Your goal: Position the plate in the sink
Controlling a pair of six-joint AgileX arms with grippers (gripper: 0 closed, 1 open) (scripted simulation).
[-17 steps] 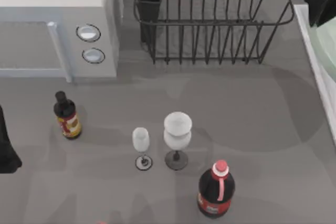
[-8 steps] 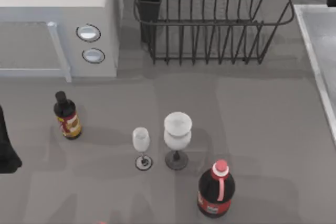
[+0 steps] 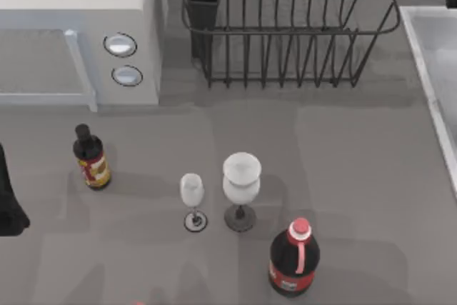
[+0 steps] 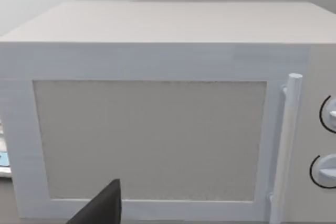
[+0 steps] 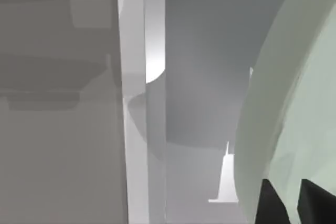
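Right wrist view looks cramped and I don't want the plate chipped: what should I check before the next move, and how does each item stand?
1. Plate in the right gripper: ok, dark fingers straddle its edge.
2. Plate over the sink, past the white rim: ok in the right wrist view.
3. Plate flat on the sink floor: cannot tell.
4. Room between plate and rim: cannot tell.
5. Dish rack apart from the sink: ok in the top view.
6. Left gripper parked facing the microwave: ok.

Grey table (image 3: 343,176) with bottles, glasses
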